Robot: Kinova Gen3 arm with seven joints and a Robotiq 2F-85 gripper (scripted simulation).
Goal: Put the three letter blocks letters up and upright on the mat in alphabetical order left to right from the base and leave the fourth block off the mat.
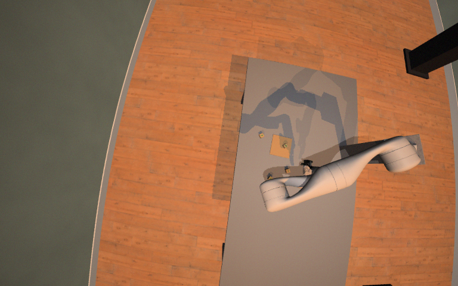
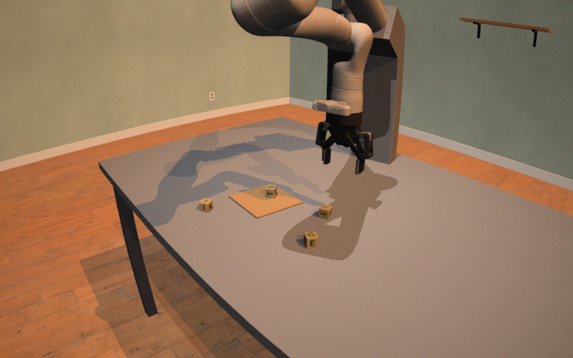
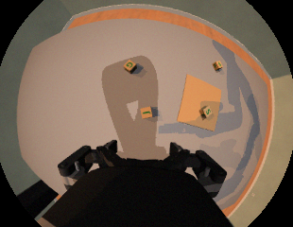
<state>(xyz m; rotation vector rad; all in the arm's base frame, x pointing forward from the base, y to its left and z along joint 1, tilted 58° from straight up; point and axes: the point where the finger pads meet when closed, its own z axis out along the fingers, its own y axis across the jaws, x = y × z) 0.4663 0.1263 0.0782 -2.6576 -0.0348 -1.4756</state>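
A tan square mat (image 1: 277, 150) (image 2: 258, 206) (image 3: 194, 96) lies on the grey table (image 2: 414, 274). One small wooden block (image 1: 284, 145) (image 2: 270, 191) (image 3: 207, 112) stands on the mat. A second block (image 1: 260, 134) (image 2: 205, 204) (image 3: 217, 66) stands off the mat on its left side. A third block (image 1: 287, 170) (image 2: 325, 211) (image 3: 146, 113) and a fourth block (image 1: 269, 176) (image 2: 311, 239) (image 3: 130, 66), which has an E on its side, stand off the mat on the right side. The top letters are hard to read. My gripper (image 1: 307, 164) (image 2: 342, 162) (image 3: 143, 148) is open and empty. It hangs high above the table, behind the third block.
The robot's dark base pedestal (image 2: 383, 88) stands at the table's back edge. The table's left edge (image 2: 156, 230) runs close to the second block. The arm's shadow falls over the third and fourth blocks.
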